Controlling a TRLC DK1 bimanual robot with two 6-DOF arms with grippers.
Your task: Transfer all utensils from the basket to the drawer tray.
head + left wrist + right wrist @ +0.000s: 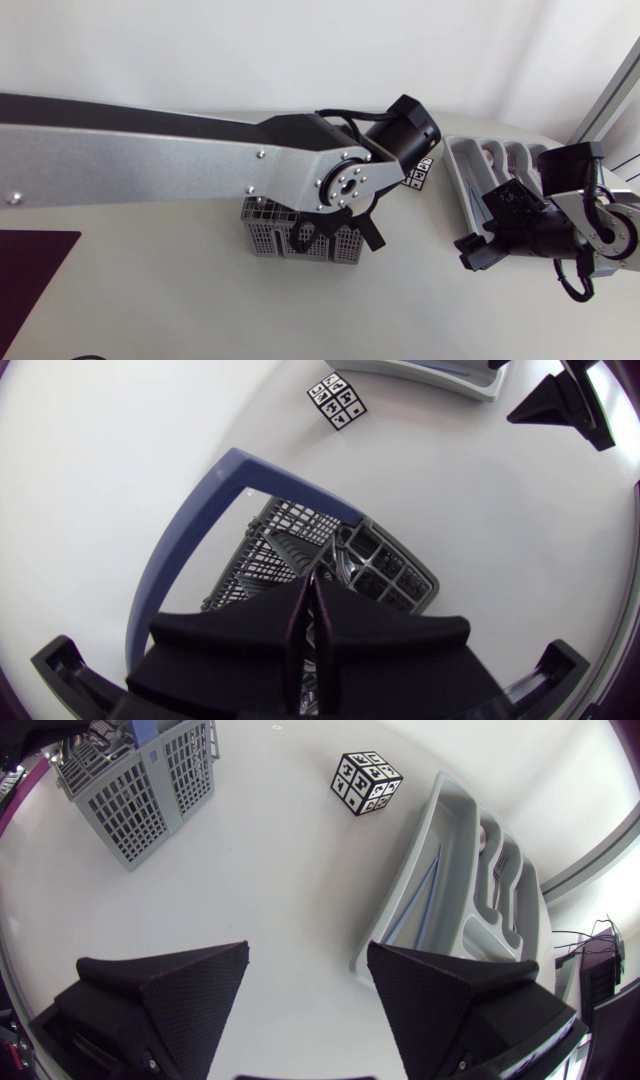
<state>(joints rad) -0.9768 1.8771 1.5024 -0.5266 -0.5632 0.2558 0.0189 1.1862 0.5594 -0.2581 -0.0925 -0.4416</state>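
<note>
Evidently early: poised over basket (400, 565) at 6 o'clock with left gripper (308, 588) pinched shut, nothing visibly held; keeping right gripper (308, 955) wide, empty, at tray's (395, 890) 6 o'clock. Can make out utensils in basket and tray.

Our left arm (150, 150) is a broad silver-grey link with a black upper strip, small screws and a round bolted flange (348, 186). A black motor housing (405, 130) and a looped black cable (345, 118) adjoin it. Our right arm (600, 225) combines black joints with a silver-grey link. The fingers (170, 990) are matte black wedges with a fine reddish edge line.
</note>
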